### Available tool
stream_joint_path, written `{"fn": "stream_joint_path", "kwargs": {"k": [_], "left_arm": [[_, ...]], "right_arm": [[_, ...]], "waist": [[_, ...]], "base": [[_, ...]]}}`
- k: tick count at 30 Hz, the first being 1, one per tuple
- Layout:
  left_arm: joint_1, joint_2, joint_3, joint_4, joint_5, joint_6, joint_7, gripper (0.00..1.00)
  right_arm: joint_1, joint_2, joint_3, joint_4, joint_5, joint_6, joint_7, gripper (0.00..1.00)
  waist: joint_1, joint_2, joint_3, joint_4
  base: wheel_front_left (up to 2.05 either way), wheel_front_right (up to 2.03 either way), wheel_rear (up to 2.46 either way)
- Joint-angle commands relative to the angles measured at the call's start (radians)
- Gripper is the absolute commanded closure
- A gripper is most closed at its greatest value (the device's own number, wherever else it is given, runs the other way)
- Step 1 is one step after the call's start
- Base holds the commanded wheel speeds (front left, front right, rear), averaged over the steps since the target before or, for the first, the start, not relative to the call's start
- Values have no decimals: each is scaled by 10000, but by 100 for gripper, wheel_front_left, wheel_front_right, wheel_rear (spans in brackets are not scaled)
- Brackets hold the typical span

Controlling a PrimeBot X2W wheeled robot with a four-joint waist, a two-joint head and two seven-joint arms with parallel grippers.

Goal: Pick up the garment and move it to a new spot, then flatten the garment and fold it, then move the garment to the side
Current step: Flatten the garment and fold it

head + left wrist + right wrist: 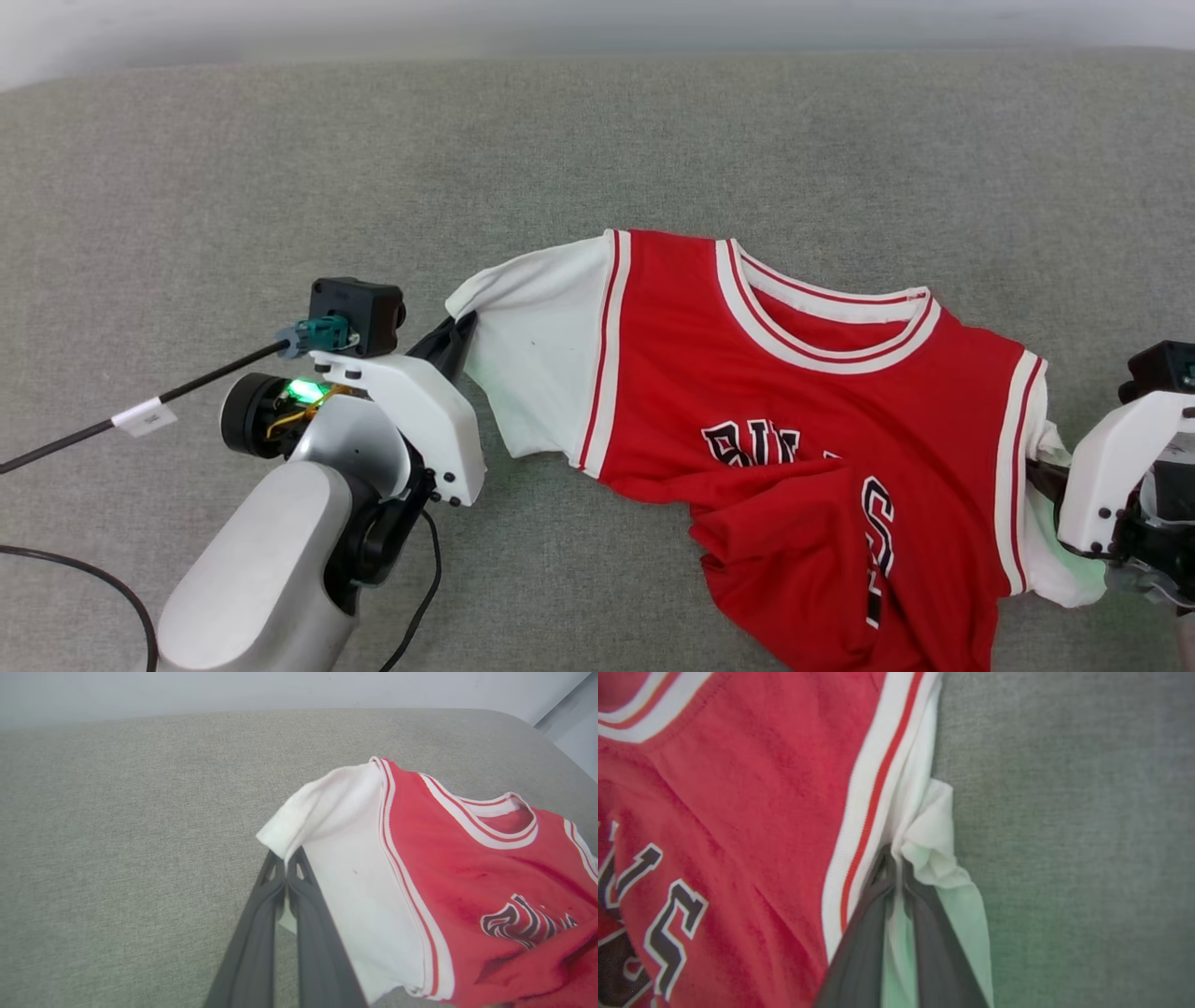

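The garment (794, 411), a red jersey T-shirt with white sleeves, striped collar and black lettering, lies chest-up on the grey cushion, its lower part rumpled. My left gripper (456, 334) is shut on the cuff of the white sleeve (537, 355) on the left. In the left wrist view the fingertips (286, 865) pinch the edge of that sleeve (355, 868). My right gripper (1038, 469) is shut on the bunched white sleeve at the garment's right side. The right wrist view has white cloth (931, 844) pinched between the dark fingers (873, 933).
The grey fabric surface (597, 140) stretches wide behind and to the left of the garment. A black cable (140, 411) with a white tag runs from my left wrist off the left edge. A pale wall borders the far edge.
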Motion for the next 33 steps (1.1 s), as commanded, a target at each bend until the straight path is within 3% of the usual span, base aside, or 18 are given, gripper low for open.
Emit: {"fn": "stream_joint_path", "kwargs": {"k": [1, 11, 18, 26, 33], "left_arm": [[131, 53, 40, 35, -40, -17, -86, 100], [64, 308, 526, 162, 17, 205, -780, 100], [-655, 445, 951, 587, 22, 275, -1146, 100], [-2781, 354, 1288, 2081, 158, -101, -1803, 100], [-5371, 224, 1459, 3452, 545, -393, -2598, 100]], "right_arm": [[196, 110, 180, 276, 20, -9, -38, 100], [-391, -500, 299, -1024, -737, -10, -2005, 100], [-1124, -185, -57, -1304, -1389, -10, -3011, 100], [-3255, 104, 90, -676, -1667, -12, -3947, 100], [-5736, -17, 337, 179, -1628, -12, -4909, 100]], "waist": [[0, 0, -120, -32], [0, 0, -976, -223], [0, 0, -1730, -166], [0, 0, -1674, -93], [0, 0, -759, -111]], "base": [[0, 0, 0], [0, 0, 0], [0, 0, 0], [0, 0, 0], [0, 0, 0]]}}
